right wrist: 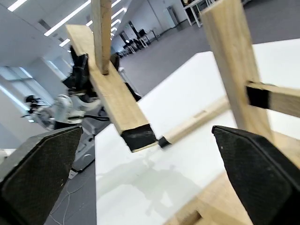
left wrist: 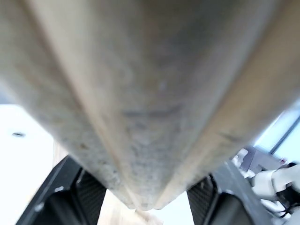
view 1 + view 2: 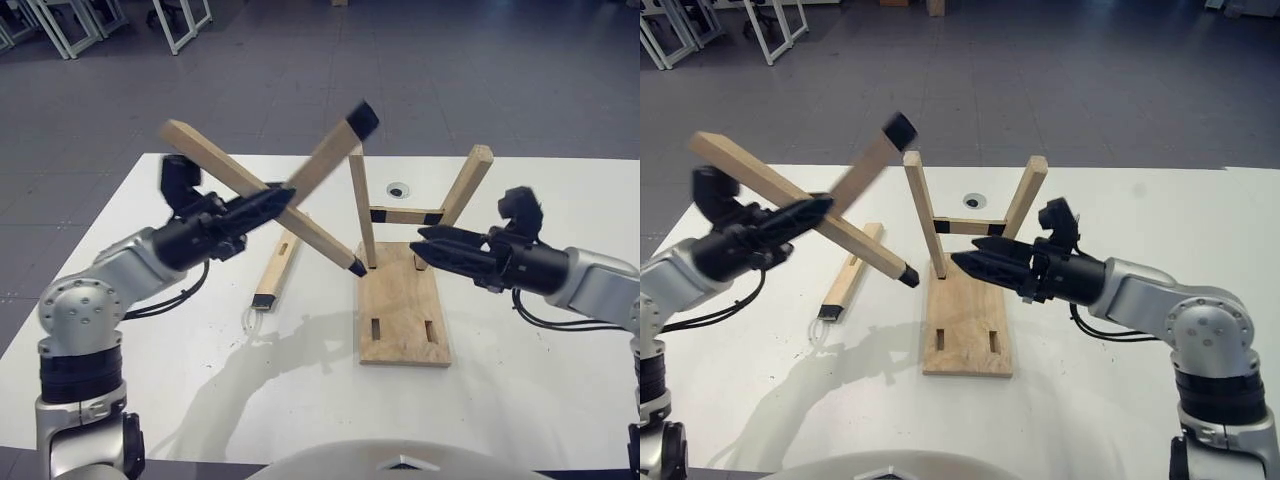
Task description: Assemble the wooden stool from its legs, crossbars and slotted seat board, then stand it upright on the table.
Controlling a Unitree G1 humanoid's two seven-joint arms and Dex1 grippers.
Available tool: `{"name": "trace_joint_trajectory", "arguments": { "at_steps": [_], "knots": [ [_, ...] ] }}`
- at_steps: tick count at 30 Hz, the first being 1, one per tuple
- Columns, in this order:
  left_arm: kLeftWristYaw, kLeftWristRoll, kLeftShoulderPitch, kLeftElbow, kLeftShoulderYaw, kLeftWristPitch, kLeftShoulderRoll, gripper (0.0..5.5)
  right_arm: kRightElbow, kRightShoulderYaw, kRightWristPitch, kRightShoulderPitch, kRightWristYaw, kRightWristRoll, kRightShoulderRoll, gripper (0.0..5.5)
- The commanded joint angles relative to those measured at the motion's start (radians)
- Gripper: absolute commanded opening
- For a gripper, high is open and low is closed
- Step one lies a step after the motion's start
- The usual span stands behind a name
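The seat board [image 3: 403, 300] lies flat on the table [image 3: 200, 400], long axis running 6 to 12 o'clock. Its two near slots [image 3: 375, 328] are vacant.

At 9 o'clock of the board, a loose bar [image 3: 277, 262] lies flat on the table, black-tipped end nearest.

The right gripper [image 3: 425, 243] hangs at 3 o'clock of the board's far end, tips pointing toward 9 o'clock. Its fingers [image 1: 42, 159] are spread and grasp nothing. The tips hang well above the base of the right standing leg [image 3: 466, 185]; contact cannot be determined.

The left gripper [image 3: 285, 200] is above the table at 10 o'clock of the board, clenched on a held leg [image 3: 218, 162]. That leg slopes down toward 4 o'clock, its black tip well above the base of the left standing leg [image 3: 363, 205]. A crossbar joins it at the gripper, rising toward 1 o'clock.

Both standing legs rise from the board's far end, splayed apart, linked by a crossbar [image 3: 405, 215]. A grommet [image 3: 398, 188] lies at 12 o'clock.
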Motion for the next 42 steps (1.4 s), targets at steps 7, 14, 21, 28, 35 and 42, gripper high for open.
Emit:
{"name": "trace_joint_trajectory", "arguments": {
  "at_steps": [7,14,21,28,35,42],
  "knots": [
    [-0.182,0.439,0.061,-0.090,-0.226,-0.272,-0.090,2.06,0.085,0.111,-0.050,0.107,0.048,-0.499,-0.032,5.09],
    [-0.476,0.517,0.057,-0.010,-0.264,-0.422,-0.101,2.06,0.109,0.118,-0.049,0.119,0.103,-0.624,-0.005,5.09],
    [-0.564,0.654,0.074,0.102,-0.324,-0.536,-0.133,2.06,0.104,0.113,-0.035,0.114,0.130,-0.683,0.018,5.09],
    [-0.581,0.699,0.090,0.121,-0.350,-0.560,-0.159,2.06,0.101,0.110,-0.024,0.104,0.143,-0.722,0.046,5.09],
    [-0.610,0.746,0.056,0.232,-0.339,-0.621,-0.155,2.06,0.090,0.104,-0.010,0.097,0.160,-0.740,0.057,5.09],
    [-0.665,0.818,0.100,0.200,-0.415,-0.688,-0.130,2.06,0.063,0.095,0.003,0.104,0.161,-0.741,0.075,5.09]
  ]
}}
